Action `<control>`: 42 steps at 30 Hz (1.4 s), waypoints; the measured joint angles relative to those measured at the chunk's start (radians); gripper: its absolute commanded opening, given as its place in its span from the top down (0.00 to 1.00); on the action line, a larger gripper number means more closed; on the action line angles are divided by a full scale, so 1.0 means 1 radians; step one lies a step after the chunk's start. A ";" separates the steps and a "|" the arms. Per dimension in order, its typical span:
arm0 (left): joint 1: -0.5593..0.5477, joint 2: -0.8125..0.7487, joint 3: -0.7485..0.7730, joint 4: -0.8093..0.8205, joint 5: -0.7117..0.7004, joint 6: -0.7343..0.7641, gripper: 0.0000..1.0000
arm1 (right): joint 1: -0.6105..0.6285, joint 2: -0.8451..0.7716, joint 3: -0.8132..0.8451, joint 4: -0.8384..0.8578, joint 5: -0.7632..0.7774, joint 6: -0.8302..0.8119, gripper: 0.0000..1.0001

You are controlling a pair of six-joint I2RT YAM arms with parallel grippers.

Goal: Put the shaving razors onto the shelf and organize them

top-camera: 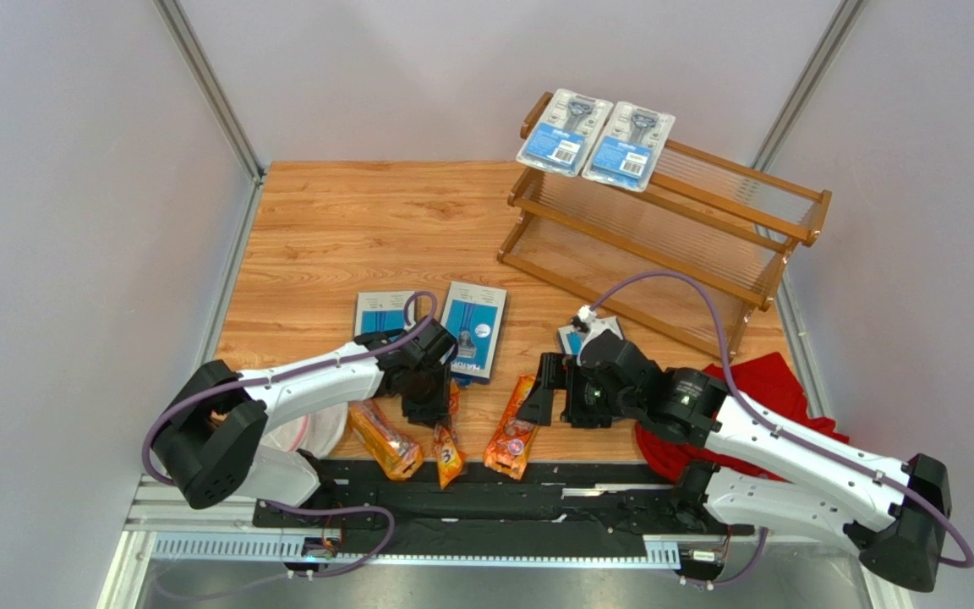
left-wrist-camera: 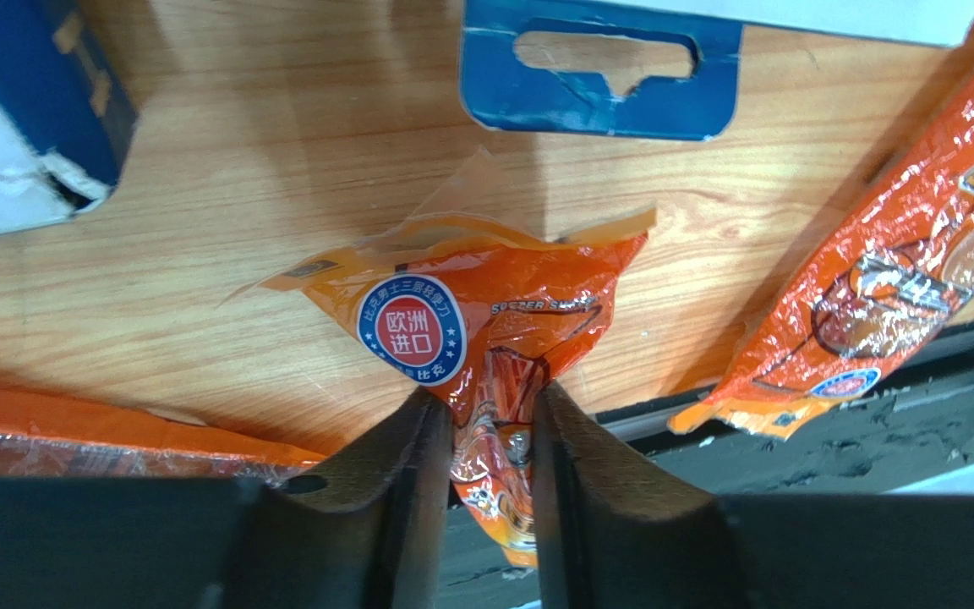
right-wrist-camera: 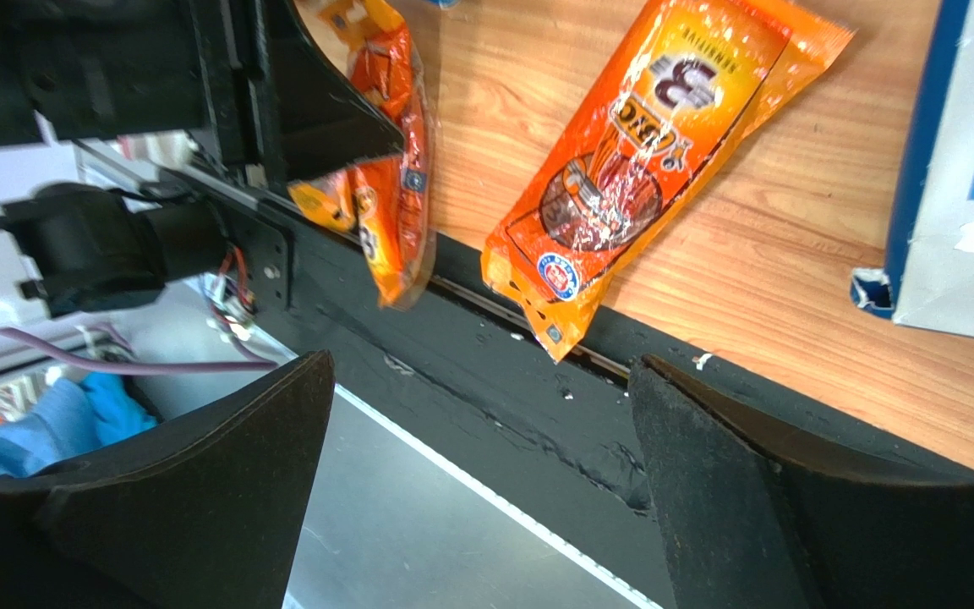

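My left gripper [left-wrist-camera: 480,400] has its jaws drawn in narrow and pinched on the end of the middle orange razor bag [left-wrist-camera: 505,317]. Both fingers press against the crinkled plastic. That bag lies well in front of the wooden shelf [top-camera: 657,236] and off to its left, at the table's near edge.

My right gripper [right-wrist-camera: 480,368] is spread wide with nothing between the fingers. It hangs in front of the shelf, above the near edge.

Two clear blister packs [top-camera: 565,131] [top-camera: 628,146] lie side by side on the shelf's top tier, at its left end. The lower tier is bare slats.

Everything else is off the shelf. Two flat blue razor boxes [top-camera: 474,330] [top-camera: 380,312] lie on the table [top-camera: 327,229] to the shelf's left and nearer me. A third box [top-camera: 577,336] sits just in front of the shelf, partly hidden under my right arm. The left orange bag [top-camera: 384,439] and the right orange bag [top-camera: 511,432] flank the gripped one, at the same depth from the shelf.

A red cloth [top-camera: 772,381] lies crumpled in front of the shelf's right end.
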 measured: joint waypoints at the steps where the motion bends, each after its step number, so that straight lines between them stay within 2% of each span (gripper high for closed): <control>1: 0.000 0.000 0.000 0.003 0.005 0.001 0.70 | 0.019 0.010 0.000 0.000 0.010 0.002 0.09; 5: 0.000 -0.007 0.000 0.011 0.015 -0.001 0.75 | 0.078 0.028 0.000 0.017 0.038 0.019 0.09; 13: 0.000 -0.114 0.013 0.008 0.018 -0.009 0.75 | 0.151 0.059 -0.001 0.129 0.075 0.060 0.09; 22: 0.000 -0.157 0.033 0.005 0.035 -0.027 0.75 | 0.269 0.253 0.027 0.227 0.115 0.087 0.09; 32: -0.001 -0.222 0.041 -0.008 0.049 -0.041 0.75 | 0.293 0.399 0.069 0.328 0.115 0.088 0.12; 38: -0.001 -0.252 0.043 -0.014 0.050 -0.046 0.75 | 0.293 0.449 0.094 0.355 0.113 0.089 0.25; 39: -0.001 -0.256 0.043 -0.014 0.050 -0.047 0.75 | 0.293 0.457 0.094 0.360 0.113 0.089 0.32; 41: -0.001 -0.265 0.043 -0.014 0.051 -0.049 0.75 | 0.293 0.469 0.094 0.366 0.114 0.091 0.39; 42: -0.001 -0.269 0.043 -0.014 0.053 -0.049 0.75 | 0.293 0.474 0.093 0.371 0.114 0.092 0.46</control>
